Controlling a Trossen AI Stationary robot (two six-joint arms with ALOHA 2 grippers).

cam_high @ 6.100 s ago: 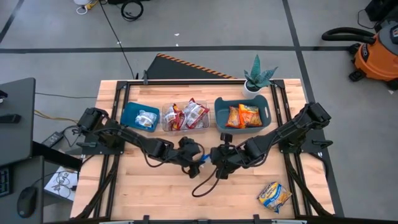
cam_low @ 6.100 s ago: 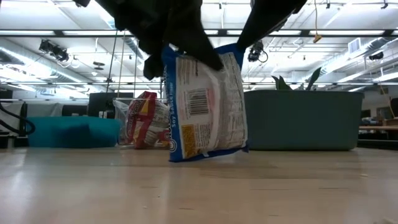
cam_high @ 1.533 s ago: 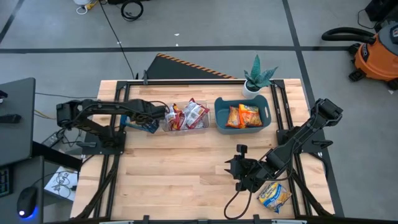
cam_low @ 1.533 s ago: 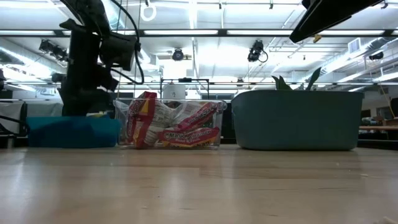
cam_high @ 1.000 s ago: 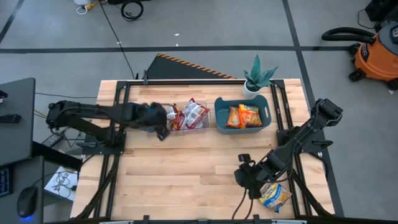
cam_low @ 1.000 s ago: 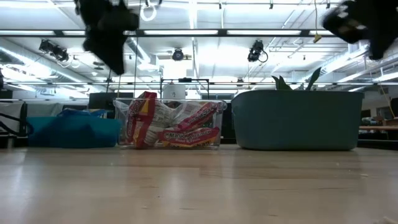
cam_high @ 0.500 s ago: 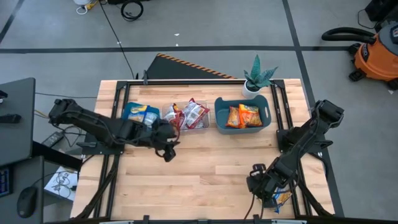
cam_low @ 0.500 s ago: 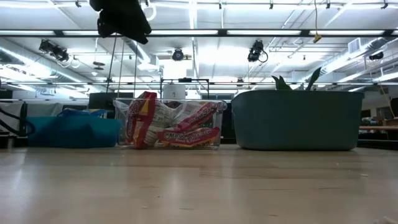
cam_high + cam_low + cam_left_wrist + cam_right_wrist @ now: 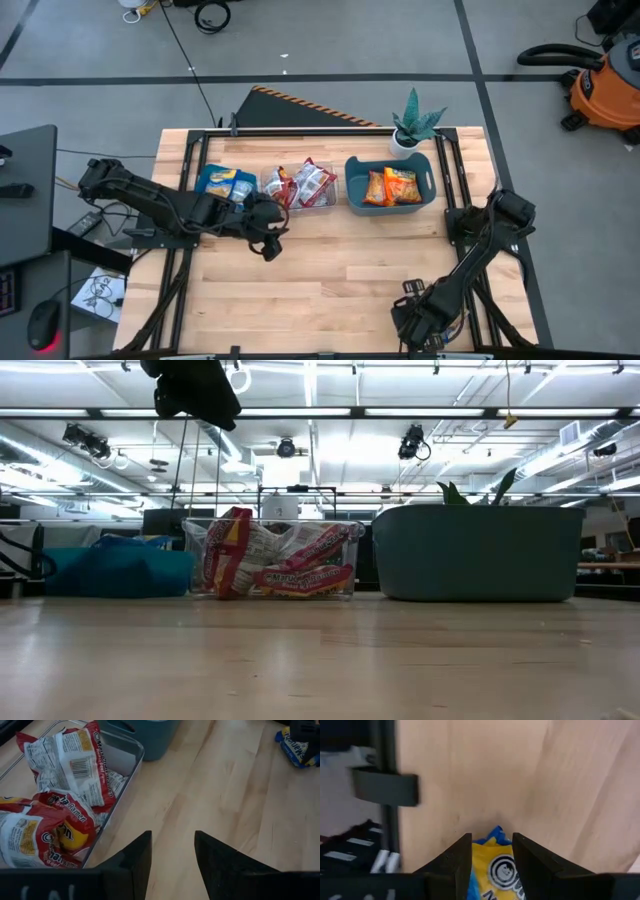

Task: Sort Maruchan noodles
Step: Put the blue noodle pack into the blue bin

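Red-and-silver Maruchan noodles (image 9: 300, 186) lie in the clear tub (image 9: 131, 751). Orange packets (image 9: 391, 186) fill the teal bin (image 9: 352, 188), and blue-and-yellow ones (image 9: 226, 183) lie in the blue bin (image 9: 120, 573). One more blue-and-yellow packet (image 9: 496, 870) lies near the table's near right corner. My right gripper (image 9: 491, 836) hangs open over it, one finger on each side of its end. My left gripper (image 9: 172, 834) hovers open and empty over bare wood just before the clear tub, high in the low view (image 9: 195, 390). My right gripper comes at the blue-and-yellow packet's end (image 9: 495, 836) from above, and that end fills the gap between the two fingers. The packet lies flat on the table. Whether the fingers touch it I cannot tell.
A potted plant (image 9: 414, 122) stands at the far right behind the teal bin. The three containers sit in a row along the far side. The table's metal frame rail (image 9: 385, 787) runs close beside the right gripper. Bare wood (image 9: 330, 270) spans the middle.
My left gripper has pulled away from the blue bin toward the near edge and a little right, then held still before the clear tub; a blue-and-yellow packet now shows in the blue bin. My right gripper has gone toward the near edge and stands over the lone packet.
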